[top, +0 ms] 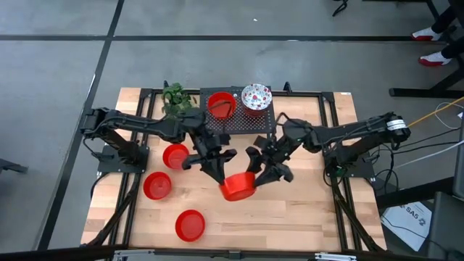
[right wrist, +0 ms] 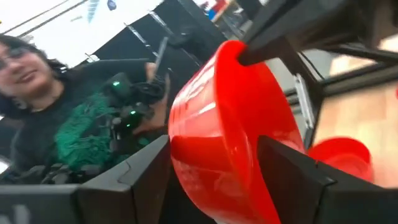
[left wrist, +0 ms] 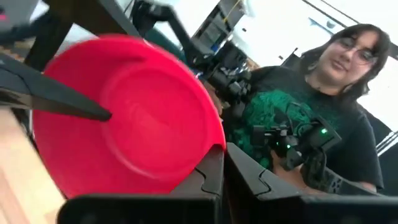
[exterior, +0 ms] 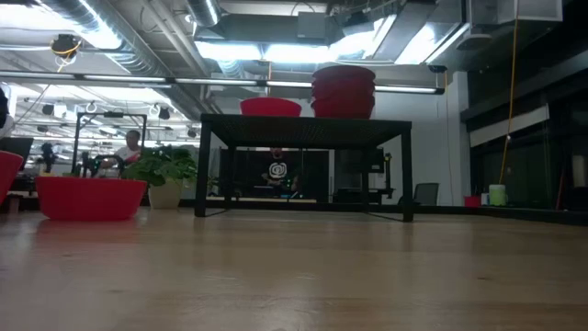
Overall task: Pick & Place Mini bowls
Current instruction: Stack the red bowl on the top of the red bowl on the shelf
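A plain red mini bowl [top: 238, 186] is held tipped on its side over the middle of the table by my left gripper [top: 221, 174], which is shut on its rim. My right gripper [top: 262, 172] is open at the bowl's opposite side, with one finger [left wrist: 62, 99] inside the bowl and the other [right wrist: 146, 168] outside its wall. Three more red bowls [top: 175, 156] [top: 156, 185] [top: 190, 225] rest on their bases on the table's left half. On the black rack [top: 235, 122] at the back sit a red bowl [top: 222, 104] and a white speckled bowl [top: 255, 96]. My left gripper pinches the red bowl's rim [left wrist: 214, 146] between its two fingers, roughly level, coming from the table's left. The bowl stands on edge with its hollow facing the left wrist camera. My right gripper straddles the opposite wall [right wrist: 249, 124]; I cannot tell whether its fingers touch it.
A green leafy plant [top: 176, 98] stands at the back left beside the rack. A person [left wrist: 323, 93] in a dark shirt sits beyond the table with a control rig. The table's near right part shows bare wood [top: 304, 217].
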Tool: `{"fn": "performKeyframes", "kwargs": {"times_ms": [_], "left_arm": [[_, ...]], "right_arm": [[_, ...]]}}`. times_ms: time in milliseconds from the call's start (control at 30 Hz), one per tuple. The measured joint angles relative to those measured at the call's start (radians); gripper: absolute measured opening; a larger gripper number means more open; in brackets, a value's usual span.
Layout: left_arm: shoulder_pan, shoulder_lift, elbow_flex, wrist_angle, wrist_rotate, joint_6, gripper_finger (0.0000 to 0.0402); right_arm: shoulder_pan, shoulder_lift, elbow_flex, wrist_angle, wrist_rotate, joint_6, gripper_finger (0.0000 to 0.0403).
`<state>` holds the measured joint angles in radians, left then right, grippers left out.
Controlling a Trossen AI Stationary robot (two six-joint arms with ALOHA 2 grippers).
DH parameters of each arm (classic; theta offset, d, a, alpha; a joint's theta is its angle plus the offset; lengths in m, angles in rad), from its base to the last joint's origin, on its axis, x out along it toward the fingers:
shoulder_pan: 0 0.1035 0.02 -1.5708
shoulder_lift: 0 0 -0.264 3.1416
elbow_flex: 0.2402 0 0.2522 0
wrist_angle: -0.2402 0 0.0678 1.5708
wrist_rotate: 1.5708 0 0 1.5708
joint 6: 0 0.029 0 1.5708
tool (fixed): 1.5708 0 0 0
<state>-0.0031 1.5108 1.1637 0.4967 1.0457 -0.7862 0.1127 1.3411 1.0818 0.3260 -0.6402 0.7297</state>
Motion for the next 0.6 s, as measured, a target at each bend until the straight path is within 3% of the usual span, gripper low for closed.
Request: {"fn": "performKeyframes", "kwargs": {"times_ms": [367,600], "left_arm": [[-0.012,-0.002,0.001,-0.176,0.050,0.023,0.0002],[-0.017,-0.003,0.001,-0.447,0.028,0.161,0.0002]], "right_arm": [[-0.002,0.000,0.000,-0.184,0.033,-0.002,0.0236],[-0.014,0.000,0.000,-0.317,0.033,-0.008,0.0236]]}}
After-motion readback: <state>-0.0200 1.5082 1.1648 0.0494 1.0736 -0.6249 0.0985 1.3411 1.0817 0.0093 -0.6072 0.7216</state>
